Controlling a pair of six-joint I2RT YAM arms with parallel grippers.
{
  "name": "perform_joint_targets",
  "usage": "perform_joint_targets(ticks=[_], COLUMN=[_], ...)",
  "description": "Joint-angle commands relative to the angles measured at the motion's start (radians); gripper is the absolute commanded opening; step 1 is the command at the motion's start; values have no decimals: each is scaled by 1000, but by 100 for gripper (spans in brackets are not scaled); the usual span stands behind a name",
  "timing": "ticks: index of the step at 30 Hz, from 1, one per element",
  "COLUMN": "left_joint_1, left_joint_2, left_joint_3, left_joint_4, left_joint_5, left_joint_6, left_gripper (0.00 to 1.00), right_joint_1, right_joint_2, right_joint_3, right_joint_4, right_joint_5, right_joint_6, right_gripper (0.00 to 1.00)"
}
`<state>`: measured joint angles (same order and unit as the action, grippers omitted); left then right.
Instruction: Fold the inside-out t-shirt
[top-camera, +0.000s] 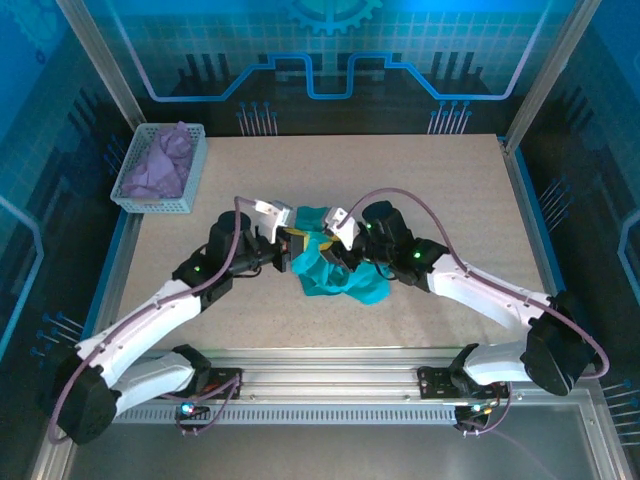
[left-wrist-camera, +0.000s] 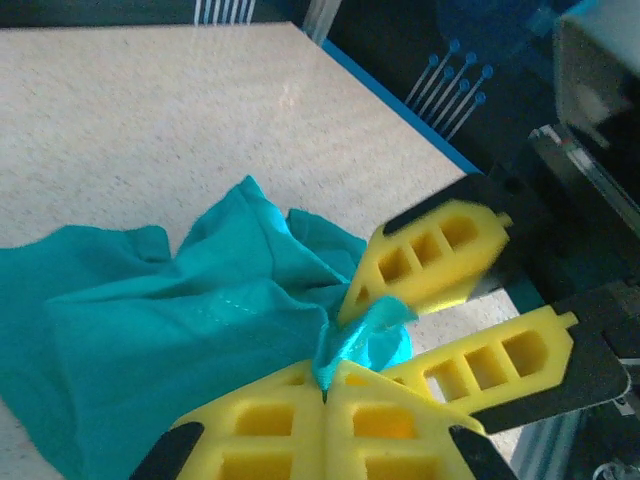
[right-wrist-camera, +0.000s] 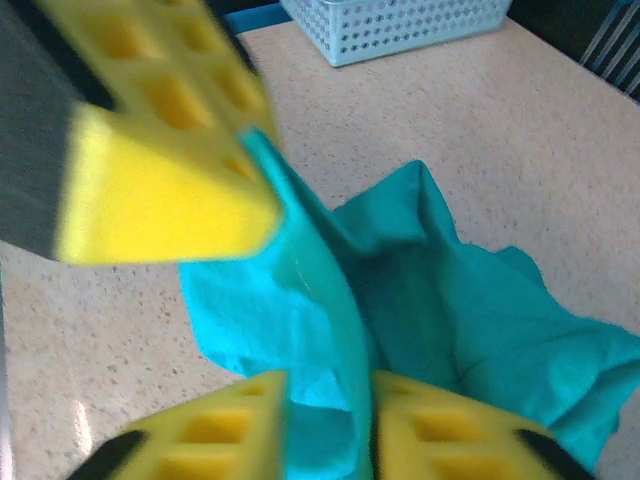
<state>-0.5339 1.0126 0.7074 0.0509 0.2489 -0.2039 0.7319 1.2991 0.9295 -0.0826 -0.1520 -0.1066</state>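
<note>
Left gripper (left-wrist-camera: 325, 378) has its yellow fingers pressed flat together on a little pinched ridge of the inside-out t-shirt (top-camera: 335, 275), so that side's a proper grip. Right gripper (right-wrist-camera: 328, 390) sits right up against it, fingers parted a fair way with a strand of the teal cloth running through the gap. The close-up is blurry there, so I honestly can't say whether the pads touch fabric or just stand around it. Looks like a hand-over of one bunched spot to me.

The shirt itself is a crumpled heap on the table (top-camera: 420, 180), well to the right of the white basket (top-camera: 150, 206) holding the lavender cloth (top-camera: 160, 165), and nearer the arm bases than the basket is. Nowhere near folded. If I were driving, I'd have the right one back off without snagging. Then grab a hem or shoulder on the side away from the basket and pull the heap flat before any fold.
</note>
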Motion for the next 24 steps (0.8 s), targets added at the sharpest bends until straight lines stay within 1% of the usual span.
perform_joint_targets(ticks=[1,2,3,5,7,8,10,13,16,19,20,21,24], left_joint_1=[1,3,5,7,9,11,12,13,14,15,14,15,14], left_joint_2=[-88,-109,-127,-163,-192,-204,-217,-218,-214,-207,-204,-202,-200], left_joint_3=[-44,-59,-71,-102,-127,-134,-138,-131,-126,-125,-124,-123,-116], left_joint_4=[58,61,69,98,127,135,139,126,125,132,134,134,128], left_joint_5=[-101,-122,-140,-178,-209,-219,-228,-244,-255,-249,-247,-248,-283], left_joint_6=[13,14,14,11,4,3,2,10,12,11,10,10,2], left_gripper=[0,0,0,0,0,0,0,0,0,0,0,0,0], right_joint_1=[-58,-102,-155,-276,-355,-373,-374,-346,-304,-280,-278,-279,-286], right_joint_2=[-99,-112,-110,-59,25,68,135,221,286,323,332,340,353], right_joint_3=[39,38,38,46,77,91,108,132,133,108,99,95,102], right_joint_4=[-108,-139,-171,-255,-321,-343,-349,-343,-346,-311,-285,-264,-200], right_joint_5=[45,49,49,92,103,98,67,-36,-65,-106,-131,-155,-235], right_joint_6=[111,161,206,296,324,322,312,318,333,357,366,375,396], right_gripper=[49,54,56,57,57,57,60,61,63,62,61,57,31])
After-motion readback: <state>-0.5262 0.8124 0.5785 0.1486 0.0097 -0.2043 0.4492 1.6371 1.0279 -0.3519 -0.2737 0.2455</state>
